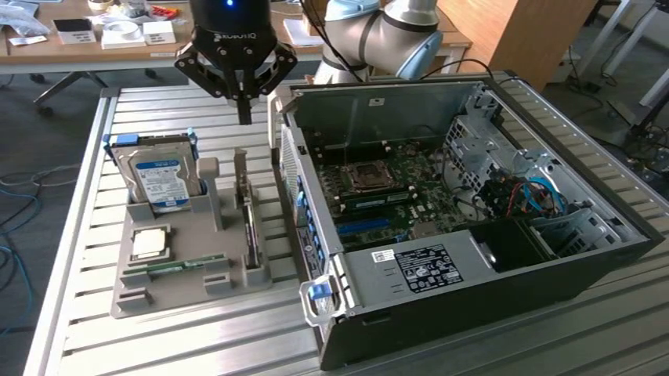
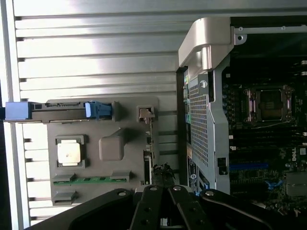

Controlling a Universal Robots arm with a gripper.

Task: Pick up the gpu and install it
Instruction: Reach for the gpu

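Gpu (image 1: 247,215) stands on edge in the holder (image 1: 146,301), probably to leave its top free for grasping; gripper (image 1: 244,117), fingers (image 1: 243,100) together, hangs at its 12 o'clock.

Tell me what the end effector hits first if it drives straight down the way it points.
Probably the top edge of the graphics card, upright in the gray holder; nothing lies between it and the shut end effector. Depth is unclear, so it might land on the holder beside it.
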